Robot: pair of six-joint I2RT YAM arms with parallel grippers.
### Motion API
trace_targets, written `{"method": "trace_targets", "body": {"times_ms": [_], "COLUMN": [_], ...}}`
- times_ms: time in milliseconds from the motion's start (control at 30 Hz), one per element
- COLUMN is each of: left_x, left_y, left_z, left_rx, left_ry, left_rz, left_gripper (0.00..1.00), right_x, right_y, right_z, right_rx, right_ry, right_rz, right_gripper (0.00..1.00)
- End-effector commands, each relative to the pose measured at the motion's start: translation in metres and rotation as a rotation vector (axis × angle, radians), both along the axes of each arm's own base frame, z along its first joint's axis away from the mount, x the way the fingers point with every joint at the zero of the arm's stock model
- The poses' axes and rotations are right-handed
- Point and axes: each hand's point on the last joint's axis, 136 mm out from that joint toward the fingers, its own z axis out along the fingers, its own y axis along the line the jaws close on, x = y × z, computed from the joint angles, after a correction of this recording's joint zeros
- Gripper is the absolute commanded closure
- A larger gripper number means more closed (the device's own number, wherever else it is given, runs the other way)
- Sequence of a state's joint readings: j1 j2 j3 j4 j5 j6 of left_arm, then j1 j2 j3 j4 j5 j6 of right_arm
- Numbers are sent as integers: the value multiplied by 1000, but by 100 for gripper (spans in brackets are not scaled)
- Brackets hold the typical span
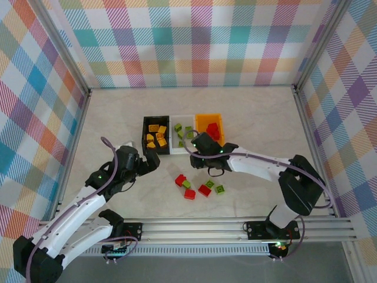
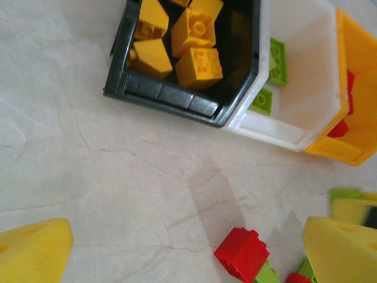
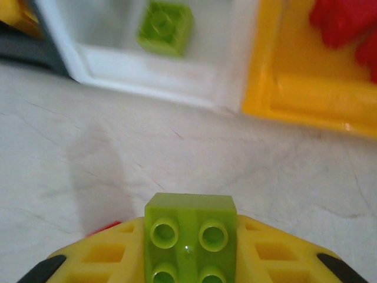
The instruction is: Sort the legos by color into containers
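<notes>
The right gripper (image 1: 197,141) is pinching a lime green brick (image 3: 190,236) studs-up between its yellow fingers, hovering just short of the near rim of the white bin (image 3: 147,73), where another green brick (image 3: 166,26) already lies. The orange bin (image 3: 306,94) with red bricks (image 3: 347,23) touches the white one at its 3 o'clock side, so a release drifting that way would likely mix the colours; a release too early would drop the brick on the table (image 1: 253,118) at 6 o'clock of the rim, and a low approach could clip and shove the bin. The left gripper (image 2: 185,236) is spread wide and holds nothing, poised at 6 o'clock of the black bin (image 2: 165,94) of yellow bricks (image 2: 194,35), with a loose red brick (image 2: 241,253) near its right finger. Should both arms reach for the loose bricks (image 1: 200,186), they might collide. How deep the fingers bite on the held brick is cut off at the picture's lower edge, and from above the gripper body hides that brick
</notes>
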State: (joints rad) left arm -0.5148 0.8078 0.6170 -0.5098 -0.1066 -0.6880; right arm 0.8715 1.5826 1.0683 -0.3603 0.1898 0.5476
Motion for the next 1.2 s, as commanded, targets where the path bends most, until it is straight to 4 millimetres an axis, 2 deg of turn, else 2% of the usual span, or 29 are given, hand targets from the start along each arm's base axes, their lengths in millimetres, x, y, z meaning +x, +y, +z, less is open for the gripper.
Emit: {"method": "trace_targets", "body": {"times_ms": [0, 133, 300, 433, 533, 667, 800, 933, 1033, 1167], "left_x": [-2, -6, -13, -18, -19, -22, -27, -34, -38, -36], "left_y": [-7, -11, -17, -19, -28, -45, -70, -94, -104, -105], "left_z": [-13, -20, -23, -28, -31, -37, -42, -55, -66, -84], "left_rx": [-21, -38, -60, -66, -86, -53, 29, 95, 141, 188], "left_ry": [25, 44, 54, 78, 85, 107, 112, 131, 152, 192], "left_rz": [-32, -53, -89, -112, -151, -235, -350, -453, -489, -474], "left_gripper": [0, 0, 0, 0, 0, 0, 1, 7, 11, 16], "right_x": [20, 61, 114, 137, 146, 138, 114, 87, 69, 53], "right_y": [23, 46, 59, 63, 62, 58, 43, 18, 1, -16], "right_z": [36, 48, 35, 24, 28, 52, 67, 66, 63, 61], "right_rx": [50, 61, 29, 5, -1, 31, 91, 106, 108, 106], "right_ry": [-55, -79, -72, -48, -51, -79, -81, -73, -67, -67], "right_rz": [52, 40, -30, -66, -80, -69, -68, -86, -101, -118], "right_gripper": [69, 68, 65, 52, 39, 32, 30, 30, 29, 29]}}
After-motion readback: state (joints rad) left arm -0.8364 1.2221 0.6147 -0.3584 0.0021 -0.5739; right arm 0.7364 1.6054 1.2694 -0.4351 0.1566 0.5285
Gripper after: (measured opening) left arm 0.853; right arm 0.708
